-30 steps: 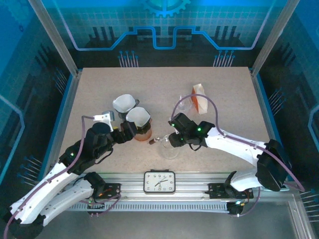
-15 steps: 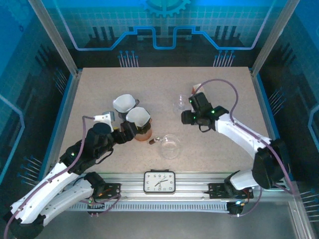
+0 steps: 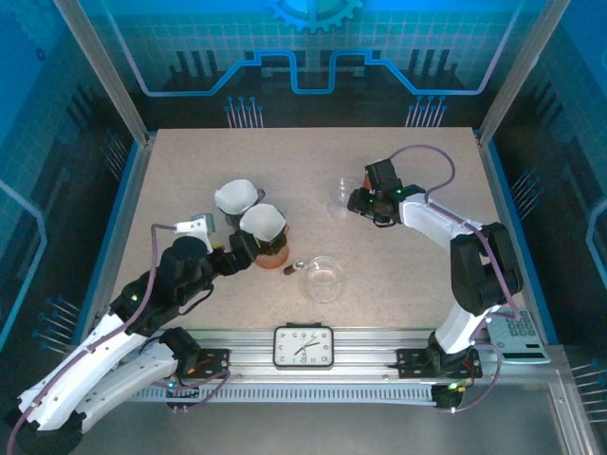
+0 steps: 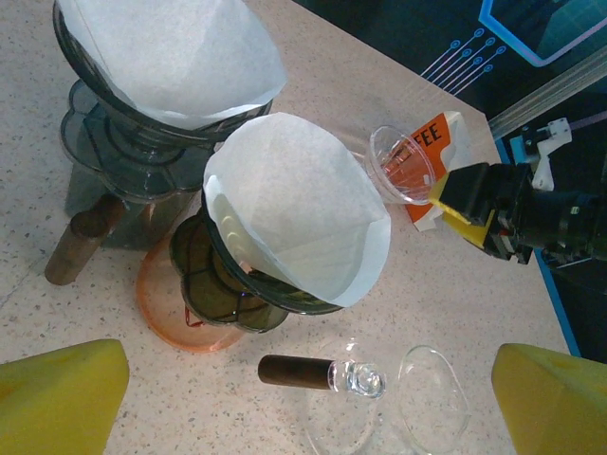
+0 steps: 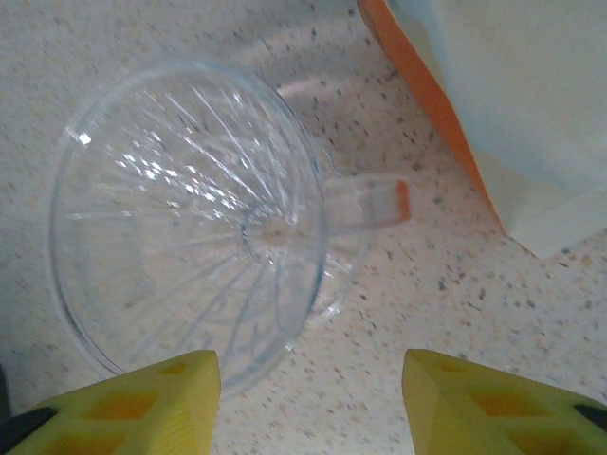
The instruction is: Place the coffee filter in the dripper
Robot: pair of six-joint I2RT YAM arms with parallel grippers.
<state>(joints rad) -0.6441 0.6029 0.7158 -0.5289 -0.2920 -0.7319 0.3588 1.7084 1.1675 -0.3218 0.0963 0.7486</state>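
Observation:
Two dark drippers each hold a white coffee filter: one on an orange base (image 4: 294, 209) (image 3: 264, 223), one behind it (image 4: 161, 57) (image 3: 237, 197). A clear plastic dripper (image 5: 190, 218) (image 3: 339, 197) stands upright beside the orange and white filter pack (image 5: 493, 104) (image 4: 432, 180). My right gripper (image 5: 308, 403) (image 3: 358, 202) hovers open just short of that dripper, nothing between its yellow fingers (image 5: 123, 398). A glass dripper with a wooden handle (image 4: 360, 379) (image 3: 322, 278) lies at the front centre. My left gripper (image 4: 303, 408) (image 3: 239, 258) is wide open to the left of it, near the orange-based dripper.
A clock (image 3: 303, 346) sits on the rail at the near edge. Blue walls and metal posts ring the speckled table (image 3: 190, 161). The right arm's purple cable (image 3: 417, 152) loops above the back right of the table.
My right arm has swung from the glass dripper at the front centre back to the clear plastic dripper by the filter pack. The left arm has barely moved.

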